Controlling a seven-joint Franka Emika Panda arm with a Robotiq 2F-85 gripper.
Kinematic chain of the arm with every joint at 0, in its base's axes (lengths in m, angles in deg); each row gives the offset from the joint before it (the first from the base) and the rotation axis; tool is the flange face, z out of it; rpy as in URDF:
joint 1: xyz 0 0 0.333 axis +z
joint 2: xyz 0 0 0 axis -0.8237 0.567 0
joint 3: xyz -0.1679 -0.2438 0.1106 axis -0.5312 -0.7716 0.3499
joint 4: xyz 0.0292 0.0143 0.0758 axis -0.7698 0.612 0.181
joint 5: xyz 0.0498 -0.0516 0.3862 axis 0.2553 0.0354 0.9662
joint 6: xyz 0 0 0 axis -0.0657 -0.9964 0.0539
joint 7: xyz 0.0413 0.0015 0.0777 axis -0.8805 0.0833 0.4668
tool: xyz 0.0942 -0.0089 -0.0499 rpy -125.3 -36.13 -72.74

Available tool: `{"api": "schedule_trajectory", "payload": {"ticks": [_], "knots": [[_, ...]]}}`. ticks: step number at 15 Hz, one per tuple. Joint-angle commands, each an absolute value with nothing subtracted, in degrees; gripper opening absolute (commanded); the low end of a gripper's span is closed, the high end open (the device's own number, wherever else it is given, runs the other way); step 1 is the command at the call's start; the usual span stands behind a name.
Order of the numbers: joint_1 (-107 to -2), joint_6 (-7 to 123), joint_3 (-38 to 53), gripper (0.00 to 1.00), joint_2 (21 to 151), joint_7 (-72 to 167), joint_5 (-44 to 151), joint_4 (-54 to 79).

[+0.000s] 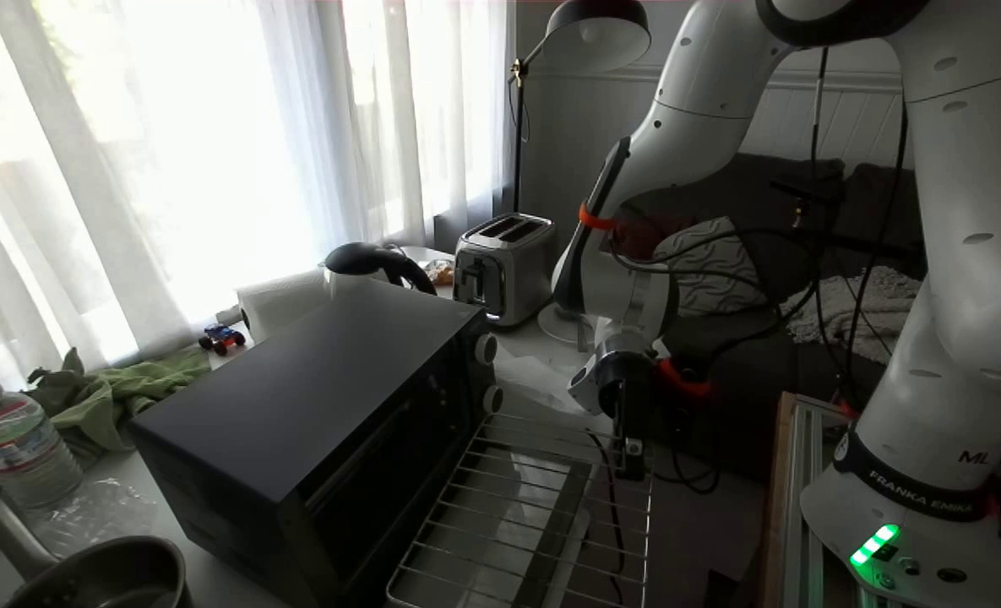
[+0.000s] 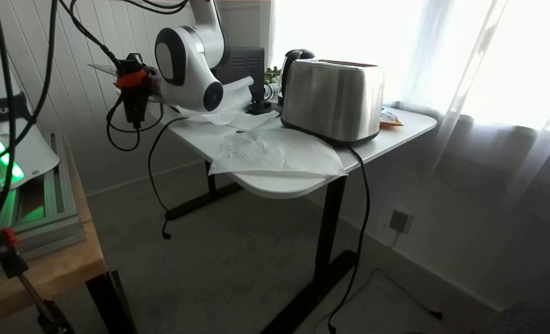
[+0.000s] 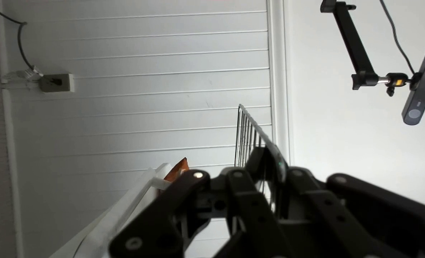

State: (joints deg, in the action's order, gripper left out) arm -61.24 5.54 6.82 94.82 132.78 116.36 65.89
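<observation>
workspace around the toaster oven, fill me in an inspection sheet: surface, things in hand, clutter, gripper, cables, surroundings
surface: white table, crumpled paper overhanging its edge
things in hand: wire rack, in front of the toaster oven; whether they touch is unclear
clutter: toaster, water bottle, green cloth, toy truck, pan
gripper: shut on the wire rack's edge
cables: black cable dangling off the table edge; toaster cord trailing down
surroundings: sheer curtains, lamp, dark couch
</observation>
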Motion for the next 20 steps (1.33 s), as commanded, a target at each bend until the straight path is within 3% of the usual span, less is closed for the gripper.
{"api": "schedule_trajectory", "payload": {"ticks": [1,20], "knots": [[-59.9,5.3,7.8,0.02,93.1,131.7,117.6,65.6],[-58.8,6.7,8.0,0.02,95.9,125.3,122.2,58.6]]}}
